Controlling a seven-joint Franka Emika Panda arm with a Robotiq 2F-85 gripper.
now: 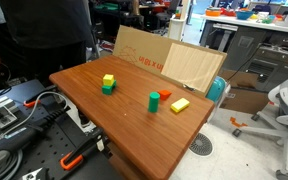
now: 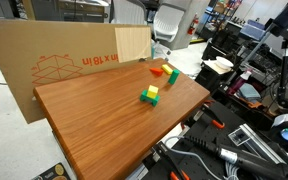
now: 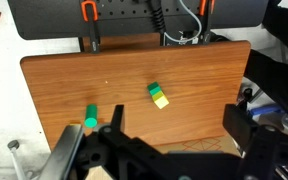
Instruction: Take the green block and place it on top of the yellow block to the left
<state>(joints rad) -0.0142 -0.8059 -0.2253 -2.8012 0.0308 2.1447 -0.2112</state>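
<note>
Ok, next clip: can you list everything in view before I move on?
green block: one, teal-green, upright, mid-table.
red piece: one, red, close beside the green block.
flat yellow block: one, yellow, lying next to those two.
yellow block: one, bright yellow cube, apart from that group, on top of the bright green block.
bright green block: one, bright green, touching the yellow block.
table: one, brown wood.
cardboard box: one, tan, behind the table.
office chairs: two, pale grey, on the floor beside the table.
gripper: one, black, open, empty, over the table edge in the wrist view.
</note>
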